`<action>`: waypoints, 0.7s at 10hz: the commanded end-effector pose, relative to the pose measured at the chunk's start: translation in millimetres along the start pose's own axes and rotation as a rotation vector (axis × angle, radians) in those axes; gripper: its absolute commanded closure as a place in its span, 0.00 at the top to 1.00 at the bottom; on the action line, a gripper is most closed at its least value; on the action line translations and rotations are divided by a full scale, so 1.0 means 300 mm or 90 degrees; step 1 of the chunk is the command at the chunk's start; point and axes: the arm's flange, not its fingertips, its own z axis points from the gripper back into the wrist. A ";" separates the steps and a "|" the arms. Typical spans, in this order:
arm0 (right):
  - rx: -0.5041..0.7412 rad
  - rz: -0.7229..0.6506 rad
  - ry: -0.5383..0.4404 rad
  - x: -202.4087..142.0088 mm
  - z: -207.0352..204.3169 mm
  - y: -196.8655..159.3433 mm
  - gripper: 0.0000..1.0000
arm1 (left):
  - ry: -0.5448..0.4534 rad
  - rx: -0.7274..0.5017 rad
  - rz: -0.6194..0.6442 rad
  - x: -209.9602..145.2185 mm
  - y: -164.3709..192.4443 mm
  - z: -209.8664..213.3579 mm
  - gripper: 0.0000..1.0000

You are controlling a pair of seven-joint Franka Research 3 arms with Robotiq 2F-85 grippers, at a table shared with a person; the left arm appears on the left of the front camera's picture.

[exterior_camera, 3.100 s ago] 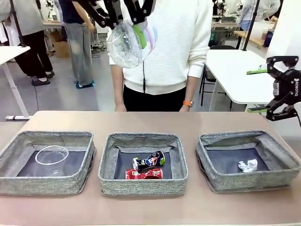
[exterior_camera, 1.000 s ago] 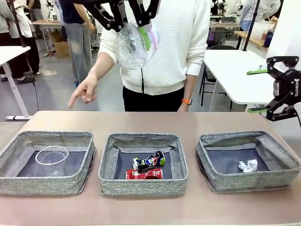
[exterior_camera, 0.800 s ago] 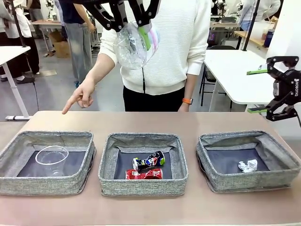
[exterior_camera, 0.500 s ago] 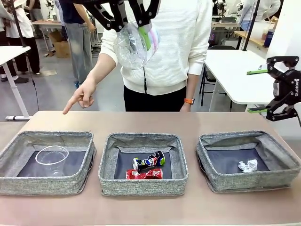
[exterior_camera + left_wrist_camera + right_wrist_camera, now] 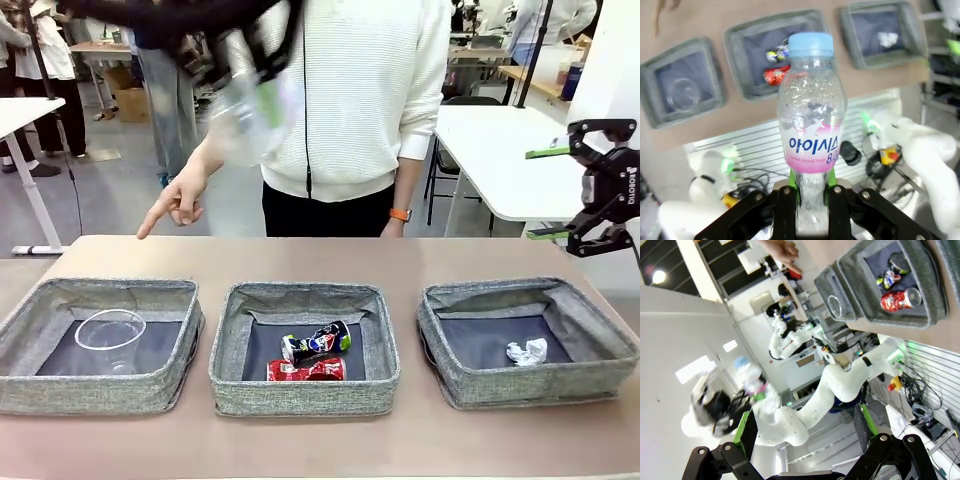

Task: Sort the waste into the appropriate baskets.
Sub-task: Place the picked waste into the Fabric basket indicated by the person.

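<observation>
Two cans [image 5: 315, 355] in middle basket [image 5: 232, 330]

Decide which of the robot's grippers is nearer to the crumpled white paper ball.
Right. The right gripper hangs open above and just beyond the right-hand basket holding the paper ball; the left gripper is high up just left of centre, clamping the bottle.

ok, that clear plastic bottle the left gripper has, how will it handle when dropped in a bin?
The clear plastic bottle looks empty, so probably light. Its walls look dented, so likely soft under the left gripper. Round body: it may roll inside the left basket.
</observation>
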 end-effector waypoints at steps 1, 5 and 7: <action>0.009 0.006 0.003 -0.001 -0.001 0.010 1.00 | -0.043 0.050 0.110 -0.091 0.461 -0.200 0.22; 0.009 0.006 0.003 -0.001 -0.001 0.010 1.00 | -0.050 -0.003 0.534 -0.101 1.094 -0.470 0.22; 0.009 0.006 0.003 -0.001 -0.001 0.010 1.00 | -0.078 -0.037 0.626 -0.070 1.135 -0.514 0.22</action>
